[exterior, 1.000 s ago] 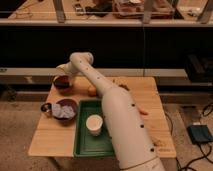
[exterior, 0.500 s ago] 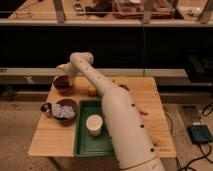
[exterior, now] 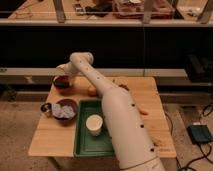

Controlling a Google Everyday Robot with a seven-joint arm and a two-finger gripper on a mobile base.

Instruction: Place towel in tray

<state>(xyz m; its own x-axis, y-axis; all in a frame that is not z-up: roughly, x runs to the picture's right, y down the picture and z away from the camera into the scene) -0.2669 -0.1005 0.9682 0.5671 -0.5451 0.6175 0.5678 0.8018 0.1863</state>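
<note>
Over the far-left corner of the table (exterior: 50, 140), the gripper (exterior: 64, 74) hangs above a reddish bowl (exterior: 63, 85), towel (exterior: 62, 110) not in the tray (exterior: 87, 146) yet.
Camera view: the arm (exterior: 117, 115) reaches from the near-right corner diagonally across the top. Honestly can't tell if the gripper is wide, narrow or holding anything. Towel is crumpled up inside a dark bowl (exterior: 76, 106) near the left edge, with a small mug (exterior: 46, 108) just beside it on the edge side. Green tray sits mid near edge, just beside the dark bowl, with a white cup (exterior: 94, 124) upright in it. An orange (exterior: 92, 91) sits toward the far edge, right by the arm.
</note>
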